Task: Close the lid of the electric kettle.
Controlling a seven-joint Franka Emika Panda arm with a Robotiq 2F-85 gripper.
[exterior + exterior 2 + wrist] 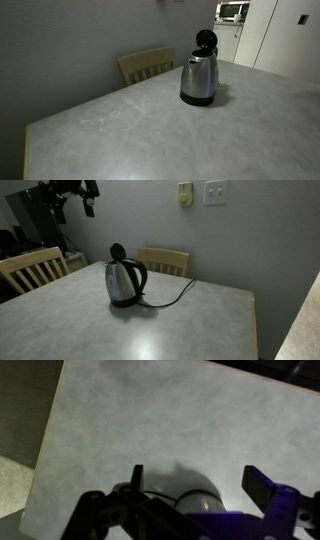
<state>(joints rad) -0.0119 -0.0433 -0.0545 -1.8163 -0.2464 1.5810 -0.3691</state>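
Electric kettle (199, 80) standing on the grey table (110, 135), lid (205, 40) tipped upright and open, gripper (196, 476) well above it, jaws spread apart, kettle far below between them in the wrist view

In an exterior view, bare desk (205, 330) surrounds the electric kettle (124, 283); its cord (166, 303) trails toward three o'clock, and the upright lid (118, 252) stands at twelve.

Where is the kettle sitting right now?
In both exterior views the electric kettle stands on the grey table, near a wooden chair at its far edge.
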